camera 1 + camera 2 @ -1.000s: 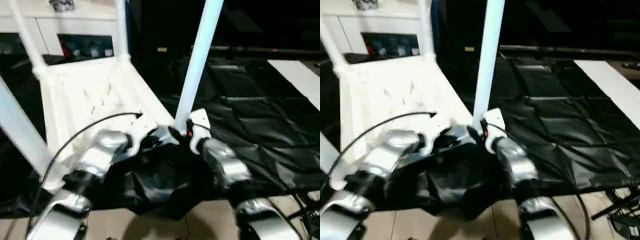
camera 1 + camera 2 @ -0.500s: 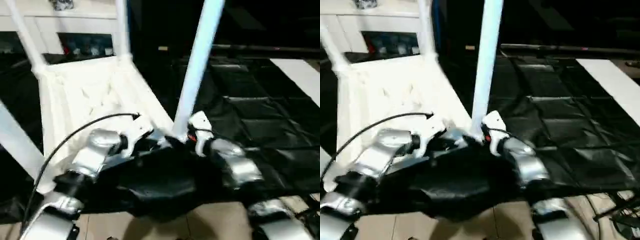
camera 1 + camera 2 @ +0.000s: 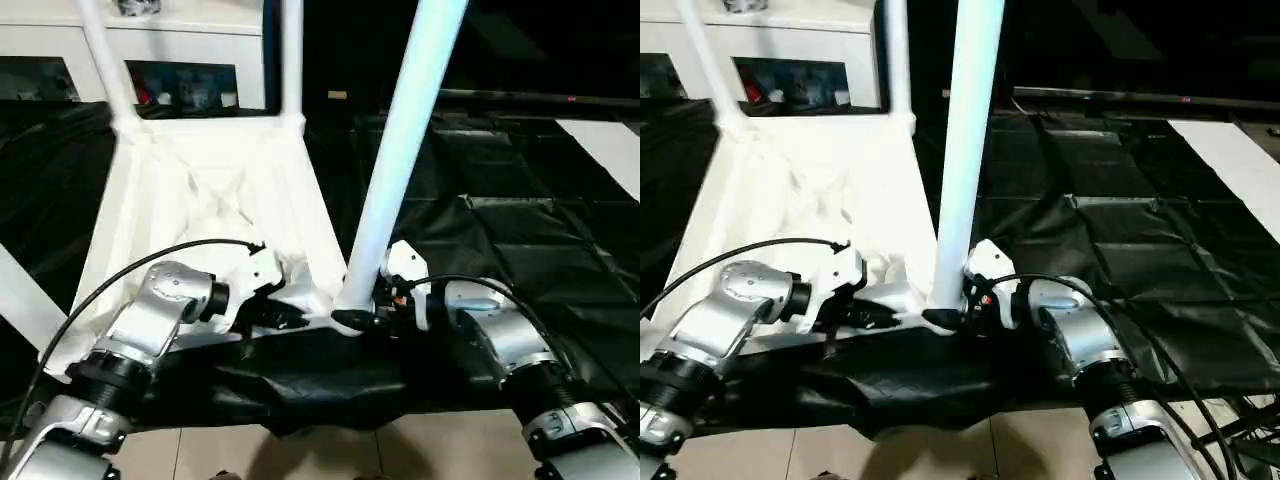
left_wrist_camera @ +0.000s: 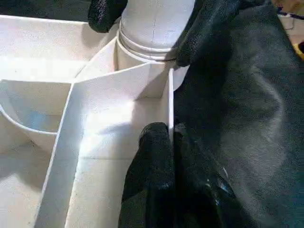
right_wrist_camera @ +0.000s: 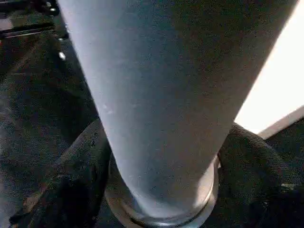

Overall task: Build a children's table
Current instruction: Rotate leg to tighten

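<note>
Table top [image 3: 200, 200]: we see it lying upside down, ribbed underside facing up, on a black sheet [image 3: 520, 240] that covers the work surface – it reaches from the near centre toward the far left.
Near-right leg [image 3: 400, 160]: white tube standing in the near-right corner socket [image 4: 142, 47], leaning slightly right as it rises.
Far legs: two more white tubes, the far-left leg [image 3: 100, 50] and the far-right leg [image 3: 291, 55], stand in the far corners.
Near-left leg [image 3: 25, 295]: a fourth white tube crosses the left edge of our head view.
Right tool [image 3: 958, 312]: its black fingers sit on either side of the base of the near-right leg, just above the socket collar – clasped around it.
Left tool [image 4: 172, 142]: fingers pressed together on the thin white rim of the table top, beside the same corner.
Cabinet [image 3: 180, 45]: white, with glass doors, at the far left behind the table.
</note>
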You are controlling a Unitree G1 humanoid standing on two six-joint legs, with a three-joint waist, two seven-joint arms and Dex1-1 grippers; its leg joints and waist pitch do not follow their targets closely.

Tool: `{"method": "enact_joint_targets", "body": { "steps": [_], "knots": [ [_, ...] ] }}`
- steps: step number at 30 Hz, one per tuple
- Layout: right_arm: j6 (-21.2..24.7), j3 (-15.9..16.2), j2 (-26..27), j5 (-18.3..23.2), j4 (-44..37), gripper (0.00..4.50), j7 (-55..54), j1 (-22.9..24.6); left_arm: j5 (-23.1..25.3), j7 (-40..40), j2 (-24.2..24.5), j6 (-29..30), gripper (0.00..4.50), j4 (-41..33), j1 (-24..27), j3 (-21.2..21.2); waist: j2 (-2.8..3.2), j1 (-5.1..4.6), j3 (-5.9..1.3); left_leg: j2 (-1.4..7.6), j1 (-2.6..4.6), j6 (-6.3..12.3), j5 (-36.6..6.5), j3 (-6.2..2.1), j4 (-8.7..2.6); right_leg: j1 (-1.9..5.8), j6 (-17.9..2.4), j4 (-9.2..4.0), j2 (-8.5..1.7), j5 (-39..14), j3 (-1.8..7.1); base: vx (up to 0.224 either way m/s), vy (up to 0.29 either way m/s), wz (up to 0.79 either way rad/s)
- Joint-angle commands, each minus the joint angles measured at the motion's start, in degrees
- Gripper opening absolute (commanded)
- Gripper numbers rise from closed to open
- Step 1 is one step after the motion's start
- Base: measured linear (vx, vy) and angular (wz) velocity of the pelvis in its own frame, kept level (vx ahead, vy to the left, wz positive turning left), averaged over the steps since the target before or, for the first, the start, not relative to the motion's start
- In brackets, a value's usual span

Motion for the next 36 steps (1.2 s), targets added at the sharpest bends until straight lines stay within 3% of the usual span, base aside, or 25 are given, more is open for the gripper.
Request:
{"method": "enact_joint_targets", "body": {
  "steps": [1, 8, 15, 17, 18, 21, 23, 25, 27, 32, 34, 36],
  "knots": [
    [0.3, 0.5, -0.5, 0.8, -1.2, 3.14, 0.6, 0.2, -1.6, -3.6, -0.3, 0.1, 0.00, -1.8, 0.6, -2.2, 0.53, -0.10, -3.47, 1.27, 0.82, 0.78, -16.3, 0.01, -4.03, 2.68, -11.9, -3.92, -2.76, -16.0, 2.03, 0.000, 0.000, 0.00],
    [0.8, 1.0, -0.7, 1.3, -2.1, 2.70, 2.8, 1.0, -2.1, -4.7, 0.8, 0.4, 0.00, -2.6, 1.2, -2.5, 0.60, 0.00, -3.70, 1.22, 0.72, 1.39, -13.6, 0.13, -3.83, 2.90, -13.0, -3.44, -2.67, -11.7, 2.01, 0.000, 0.000, 0.00],
    [1.2, 0.5, 0.9, 1.3, -2.1, 2.63, -0.2, 1.9, -1.6, -0.9, -1.2, 0.5, 0.00, -1.6, 0.5, -2.1, 0.54, 0.18, -3.54, 1.22, 0.82, 0.74, -15.0, 0.11, -3.95, 2.81, -12.4, -3.70, -2.71, -14.1, 2.04, 0.000, 0.000, 0.00],
    [1.7, 0.2, 1.5, 1.2, -1.7, 2.63, -1.8, 1.7, -1.3, 0.1, -1.7, 0.4, 0.00, -1.2, 0.3, -2.0, 0.50, 0.19, -3.43, 1.20, 0.83, 0.39, -16.1, 0.02, -4.04, 2.79, -11.8, -3.91, -2.75, -16.2, 2.01, 0.000, 0.000, 0.00],
    [1.1, -1.7, 5.4, -1.4, 2.9, 2.63, -14.3, 0.0, 1.0, 7.6, -5.3, 0.5, 0.00, 2.4, -1.8, -1.5, 0.56, -0.05, -3.13, 1.12, 0.88, -0.30, -17.3, 0.02, -4.18, 2.39, -10.8, -4.34, -2.71, -19.4, 2.05, 0.000, 0.000, 0.00],
    [0.3, -2.6, 7.8, -2.6, 5.5, 2.62, -20.8, -1.0, 2.0, 11.3, -7.5, 0.9, 0.00, 4.1, -2.9, -1.2, 0.51, -0.58, -3.13, 0.81, 1.32, -2.26, -21.0, -0.43, -4.03, 2.14, -8.3, -5.03, -3.06, -28.1, 1.69, -0.018, 0.001, -0.01],
    [0.9, -3.5, 10.8, -3.0, 7.6, 2.62, -27.2, -2.3, 2.8, 15.9, -10.5, 1.9, 0.00, 5.7, -4.4, -1.0, 0.46, -1.13, -2.99, 0.83, 0.87, -1.94, -21.7, -0.67, -4.17, 2.14, -6.4, -5.57, -3.06, -30.8, 1.61, -0.026, 0.001, -0.02],
    [1.6, -4.3, 12.2, -2.7, 8.5, 2.62, -30.0, -3.0, 3.2, 18.2, -11.8, 2.2, 0.00, 6.5, -5.1, -0.8, 0.48, -1.34, -2.99, 0.62, 1.18, -1.81, -23.0, -0.72, -3.96, 1.73, -5.7, -5.90, -2.93, -32.8, 1.44, 0.000, 0.000, 0.00],
    [3.3, -6.2, 16.9, -2.0, 11.1, 2.61, -38.1, -5.0, 4.1, 23.1, -15.6, 3.3, 0.00, 7.9, -6.6, -0.9, 0.60, -1.67, -2.95, 0.59, 1.05, -2.02, -23.1, -0.84, -4.03, 1.58, -5.4, -6.05, -2.87, -33.0, 1.32, 0.000, 0.000, 0.00],
    [2.1, -6.3, 21.0, -1.5, 12.0, 2.61, -38.6, -5.8, 4.6, 24.4, -18.4, 3.8, 0.00, 8.0, -6.8, -1.2, 0.44, -1.88, -3.14, 0.64, 0.93, -1.05, -23.6, -0.73, -4.06, 1.61, -6.0, -6.01, -2.81, -29.8, 1.36, 0.000, 0.000, 0.00],
    [2.0, -6.8, 21.5, 0.5, 11.2, 3.17, -35.9, -5.4, 4.4, 23.4, -18.0, 3.2, 0.00, 7.7, -6.5, -1.5, 0.46, -1.86, -3.17, 0.66, 0.75, -0.69, -23.1, -0.72, -4.13, 1.75, -6.3, -5.89, -2.89, -29.1, 1.44, 0.000, 0.000, 0.00],
    [2.3, -7.0, 21.2, 1.0, 10.7, 3.34, -34.8, -5.2, 4.2, 22.5, -17.4, 2.7, 0.00, 7.4, -6.2, -1.6, 0.53, -1.84, -3.22, 0.70, 0.79, -0.40, -22.9, -0.63, -4.12, 1.74, -6.8, -5.82, -2.86, -27.9, 1.52, 0.000, 0.000, 0.00]
  ]
}}
